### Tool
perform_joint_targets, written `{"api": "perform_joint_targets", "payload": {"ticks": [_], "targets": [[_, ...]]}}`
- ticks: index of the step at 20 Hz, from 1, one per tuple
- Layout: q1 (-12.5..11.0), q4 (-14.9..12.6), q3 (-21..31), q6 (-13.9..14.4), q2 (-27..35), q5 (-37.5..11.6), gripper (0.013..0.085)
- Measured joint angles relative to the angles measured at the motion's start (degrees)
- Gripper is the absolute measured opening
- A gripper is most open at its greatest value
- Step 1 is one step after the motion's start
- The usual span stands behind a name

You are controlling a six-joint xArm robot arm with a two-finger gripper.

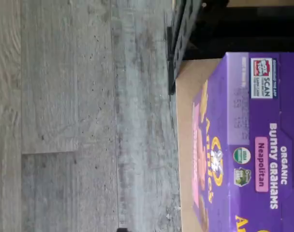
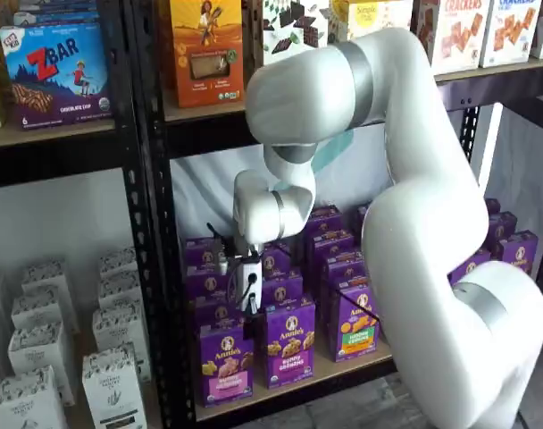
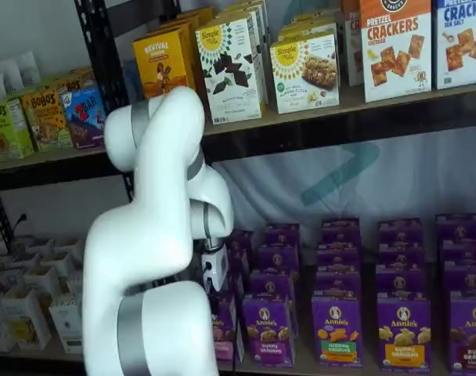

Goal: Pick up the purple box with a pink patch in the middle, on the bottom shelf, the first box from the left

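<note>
On the purple box [image 1: 243, 145], "ORGANIC BUNNY GRAHAMS", "Neapolitan" and "SCAN" are printed. Above it, on the higher board, "ZBAR" is read on a blue carton [image 2: 57, 71], "CRACKERS" on a white carton [image 3: 393, 47].

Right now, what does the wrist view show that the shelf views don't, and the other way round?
Only the wrist view shows the top-panel print, "Bunny Grahams Neapolitan", on the tall purple Annie's carton with the pink patch.

Only a shelf view shows the white arm, the white-bodied tool above that carton's front, and the neighbouring purple cartons.

Both show that carton on the light tan wooden bottom shelf board.
</note>
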Motion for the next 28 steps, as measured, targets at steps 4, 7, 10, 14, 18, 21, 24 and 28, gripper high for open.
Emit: {"api": "perform_joint_targets", "payload": {"ticks": [4, 7, 10, 14, 18, 21, 24, 28], "targets": [[-0.29, -0.35, -2.77, 0.07, 2.41, 0.75, 0.0850], [-0.56, 0.00, -5.41, -0.48, 4.67, 1.38, 0.0850], [-0.73, -0.51, -7.60, -0.16, 6.50, 1.88, 0.0850], [-0.73, -1.45, -10.93, 0.73, 9.19, 3.11, 0.0850], [-0.32, -2.23, -13.76, 1.85, 11.59, 4.39, 0.0850], [0.10, -2.42, -15.53, 2.44, 13.35, 4.78, 0.0850], [0.42, -2.41, -16.89, 2.76, 14.78, 4.86, 0.0850], [0.64, -1.90, -18.26, 2.55, 16.13, 5.04, 0.0850]]}}
